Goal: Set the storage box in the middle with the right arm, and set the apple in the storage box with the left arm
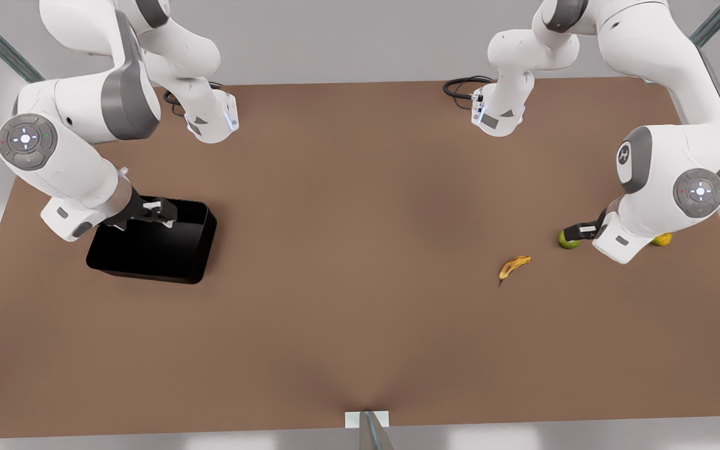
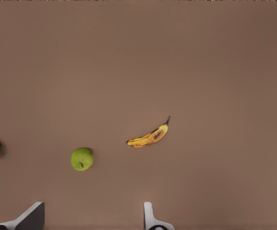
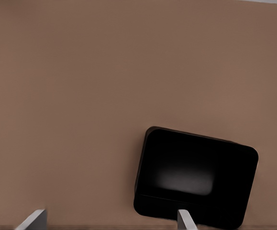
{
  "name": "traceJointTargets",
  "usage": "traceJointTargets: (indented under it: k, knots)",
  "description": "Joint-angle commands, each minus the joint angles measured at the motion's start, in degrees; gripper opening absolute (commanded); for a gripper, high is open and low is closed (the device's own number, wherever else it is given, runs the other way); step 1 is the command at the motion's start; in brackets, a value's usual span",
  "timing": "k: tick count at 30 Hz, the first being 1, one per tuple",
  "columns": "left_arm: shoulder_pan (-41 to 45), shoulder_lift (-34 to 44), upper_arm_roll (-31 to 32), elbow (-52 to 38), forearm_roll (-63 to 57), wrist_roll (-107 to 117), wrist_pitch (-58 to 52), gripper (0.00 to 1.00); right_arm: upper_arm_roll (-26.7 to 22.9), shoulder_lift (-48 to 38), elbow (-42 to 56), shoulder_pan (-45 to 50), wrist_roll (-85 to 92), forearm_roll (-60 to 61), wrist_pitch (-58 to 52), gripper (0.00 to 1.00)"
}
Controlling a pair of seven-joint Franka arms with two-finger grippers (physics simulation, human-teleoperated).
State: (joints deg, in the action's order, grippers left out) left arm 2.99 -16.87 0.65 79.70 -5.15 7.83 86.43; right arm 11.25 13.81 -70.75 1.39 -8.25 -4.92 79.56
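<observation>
The right pincer (image 1: 159,210) is hanging over the far-edge wall of the storage box (image 1: 166,256) on the front view's left, its fingers (image 3: 186,219) spread wide and gripping nothing; from its own wrist camera one fingertip is showing over the box's rim and the other out over bare tabletop (image 1: 347,250). That arm is bending sharply at the elbow and reaching down at a slant from the front view's left edge. The storage box is lying flat on the tabletop, well off to the front view's left, turned a little askew. The left pincer (image 1: 575,231) is hovering high above the tabletop at the front view's right, its fingers (image 2: 150,218) parted wide and empty. The apple is resting on the tabletop between a banana (image 1: 514,267) and an orange-yellow fruit (image 1: 662,239), apart from both. The left arm is folding down steeply, its wrist tilting toward the apple.
</observation>
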Motion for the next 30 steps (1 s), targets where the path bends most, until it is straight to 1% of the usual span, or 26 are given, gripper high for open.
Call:
traceJointTargets:
  k: [1, 2, 3, 4, 5, 6, 7, 9, 10, 11, 12, 13, 14, 16, 18, 20, 21, 22, 23, 25, 26, 27, 29, 30]
  knots:
    - [0.61, -0.18, 0.14, -0.51, -2.23, -0.01, -0.03, 1.00, 0.00, -0.01, 0.00, 0.02, -0.01, 0.00, -0.02, 1.00]
    - [0.61, 0.08, 0.14, -0.34, -2.23, -0.18, -0.03, 1.00, 0.09, -0.10, -0.09, 0.19, -0.62, 0.00, -0.02, 1.00]
    - [0.26, 0.60, 0.14, 0.45, -1.97, -0.18, -1.34, 1.00, 0.18, -0.10, -1.75, 2.73, -2.37, -0.09, 0.86, 1.00]
    - [-0.18, 3.50, 0.23, 5.72, -1.62, -0.10, -1.53, 1.00, 0.35, -0.63, -8.33, 5.29, -7.04, -0.09, 7.61, 1.00]
    - [-1.14, 8.51, 0.23, 14.50, -1.44, -0.10, 3.65, 1.00, 0.71, -1.77, -14.06, 6.61, -9.76, 0.00, 14.56, 1.00]
    - [-3.61, 12.03, 0.49, 21.19, -1.44, -0.71, 7.96, 1.00, 1.06, -1.68, -17.05, 8.01, -12.49, 0.00, 18.61, 1.00]
    - [-5.10, 11.77, 0.49, 21.46, -1.53, -1.50, 7.35, 1.00, 1.06, -1.77, -20.73, 8.11, -12.49, 0.00, 23.09, 1.00]
    - [-11.34, 8.87, 0.40, 21.11, -1.09, -9.32, 7.26, 1.00, 1.41, -3.09, -25.66, 8.90, -12.84, 0.00, 27.05, 1.00]
    - [-12.92, 8.69, 0.23, 23.03, -0.91, -9.67, 10.49, 1.00, 1.41, -3.09, -27.23, 8.90, -13.02, -0.09, 28.28, 1.00]
    - [-15.47, 10.53, 0.23, 31.46, -1.00, -9.68, 20.94, 1.00, 1.32, -3.35, -31.36, 8.55, -13.02, -0.17, 32.14, 1.00]
    - [-16.00, 11.06, 0.14, 33.93, -1.35, -9.68, 22.72, 1.00, 1.32, -5.45, -35.92, 8.11, -12.93, -0.26, 36.26, 1.00]
    - [-17.23, 11.85, 0.14, 36.31, -1.97, -9.68, 25.88, 1.00, 1.32, -8.53, -44.36, 7.06, -12.23, -1.76, 44.26, 1.00]
    - [-18.28, 11.33, 0.14, 39.74, -4.16, -9.68, 34.94, 1.00, 1.06, -10.12, -48.78, 6.17, -11.52, -1.84, 46.66, 1.00]
    - [-20.57, 9.22, 0.14, 39.66, -4.87, -12.84, 36.88, 1.00, 0.44, -10.73, -52.03, 2.22, -5.46, -2.81, 47.79, 1.00]
    - [-22.68, 7.81, 0.23, 39.57, -4.87, -15.92, 38.11, 1.00, 0.36, -11.35, -55.02, 0.20, -2.73, -2.81, 49.73, 1.00]
    - [-22.33, 4.91, 0.49, 39.39, -4.35, -16.00, 38.02, 1.00, 0.27, -11.88, -61.08, -0.15, -2.73, -2.81, 56.93, 1.00]
    - [-21.89, 3.42, 1.54, 39.04, -3.38, -16.00, 37.76, 1.00, -0.52, -10.74, -61.70, -0.42, -2.82, -2.81, 57.29, 1.00]
    - [-21.71, 2.89, 2.07, 39.21, -2.59, -15.92, 38.28, 1.00, -2.10, -8.45, -62.66, -0.42, -2.65, -2.90, 60.01, 1.00]
    - [-21.71, 1.92, 2.42, 39.48, -1.18, -15.83, 39.60, 1.00, -2.37, -6.87, -62.93, -0.33, -2.64, -2.90, 60.54, 1.00]
    - [-21.89, 2.71, 2.34, 40.53, -1.79, -17.31, 40.83, 1.00, -2.72, -6.34, -62.93, -0.24, -2.73, -2.90, 60.63, 1.00]
    - [-21.72, 3.94, 2.86, 42.29, -1.71, -23.12, 42.41, 1.00, -2.72, -6.52, -63.02, -0.24, -2.64, -2.90, 60.63, 1.00]
    - [-21.28, 5.53, 3.30, 44.40, -1.79, -23.12, 43.21, 1.00, -2.72, -6.69, -63.11, -0.16, -2.64, -2.90, 60.63, 1.00]
    - [-21.01, 5.53, 3.30, 44.84, -1.79, -23.12, 43.12, 1.00, -2.72, -6.34, -63.11, -0.24, -2.64, -2.90, 60.63, 1.00]
    - [-20.48, 4.83, 3.39, 44.67, -1.88, -23.39, 43.38, 1.00, -2.72, -4.41, -63.11, -0.24, -2.64, -2.90, 60.54, 1.00]
